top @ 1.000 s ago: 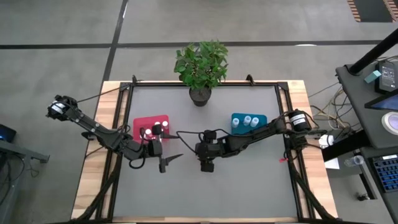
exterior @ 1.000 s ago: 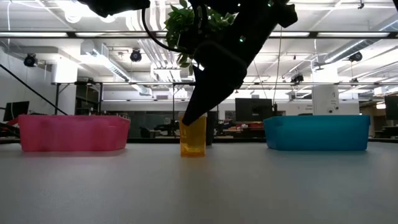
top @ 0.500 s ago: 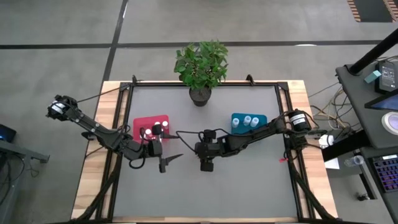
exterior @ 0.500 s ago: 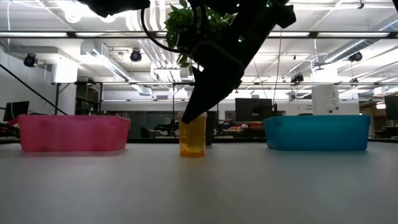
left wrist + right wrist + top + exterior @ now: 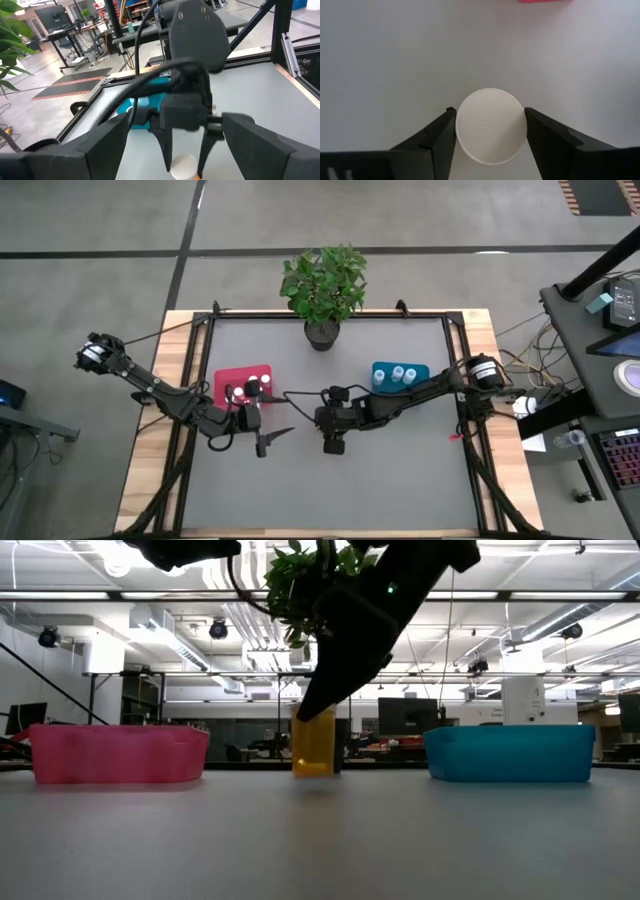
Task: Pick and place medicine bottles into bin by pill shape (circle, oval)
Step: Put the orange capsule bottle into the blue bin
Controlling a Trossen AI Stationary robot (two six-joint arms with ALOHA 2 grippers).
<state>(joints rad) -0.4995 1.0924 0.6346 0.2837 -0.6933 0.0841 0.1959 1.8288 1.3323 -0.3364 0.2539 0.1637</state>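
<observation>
My right gripper [image 5: 491, 131] is shut on an orange medicine bottle [image 5: 314, 745] with a white cap [image 5: 491, 126], near the table's middle [image 5: 322, 422]. The red bin [image 5: 243, 383] at the left holds bottles [image 5: 252, 388]. In the teal bin [image 5: 400, 375] at the right stand three white-capped bottles. My left gripper [image 5: 275, 438] waits open just in front of the red bin, facing the right gripper [image 5: 185, 150] and touching nothing. My right gripper pinches the bottle between its two fingers [image 5: 437, 137] at the cap's opposite sides [image 5: 460, 127]. The fingers slant down onto it from the table's right side. The bottle stands upright, and its base [image 5: 314, 772] hangs a little clear of the table.
A potted plant [image 5: 322, 285] in a black pot [image 5: 321, 333] stands at the middle of the far edge. The grey mat [image 5: 390, 480] lies bare along the near side. A black frame [image 5: 455, 340] runs around the table.
My right gripper has risen a little with the orange bottle. The bottle stood on the table a second ago and now hangs just clear of it, still upright.
</observation>
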